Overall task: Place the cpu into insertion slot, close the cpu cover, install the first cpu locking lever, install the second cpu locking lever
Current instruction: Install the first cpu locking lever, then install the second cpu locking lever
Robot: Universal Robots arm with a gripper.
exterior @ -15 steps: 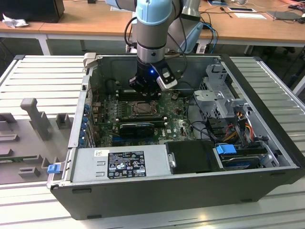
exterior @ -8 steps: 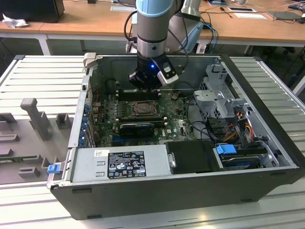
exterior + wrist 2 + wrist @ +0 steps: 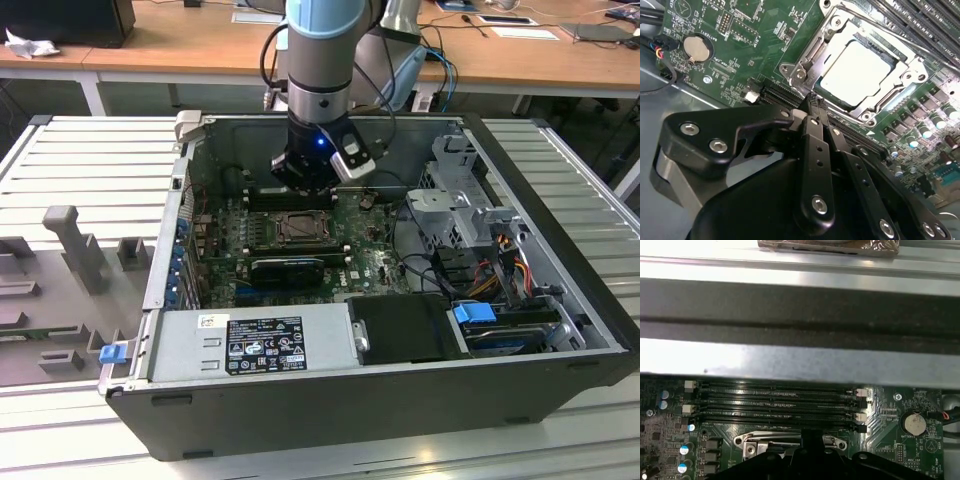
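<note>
The cpu (image 3: 860,72) lies flat in the insertion slot (image 3: 300,228), its silvery top showing through the window of the cpu cover (image 3: 840,25). The cover's metal frame lies down around the chip. A thin metal lever (image 3: 811,48) runs along one side of the socket. My gripper (image 3: 812,100) hovers just above the board beside a corner of the socket, shut with its black fingers pressed together and nothing between them. In the exterior view the gripper (image 3: 308,185) hangs inside the open computer case, a little behind the socket. In the first wrist view the fingertips (image 3: 810,440) sit over the socket's edge.
Long black memory slots (image 3: 775,400) run just beyond the socket, under the case's metal wall (image 3: 790,360). A coin battery (image 3: 695,47) sits off to one side. A black card (image 3: 288,268), the power supply (image 3: 250,345) and a drive cage (image 3: 460,210) crowd the case.
</note>
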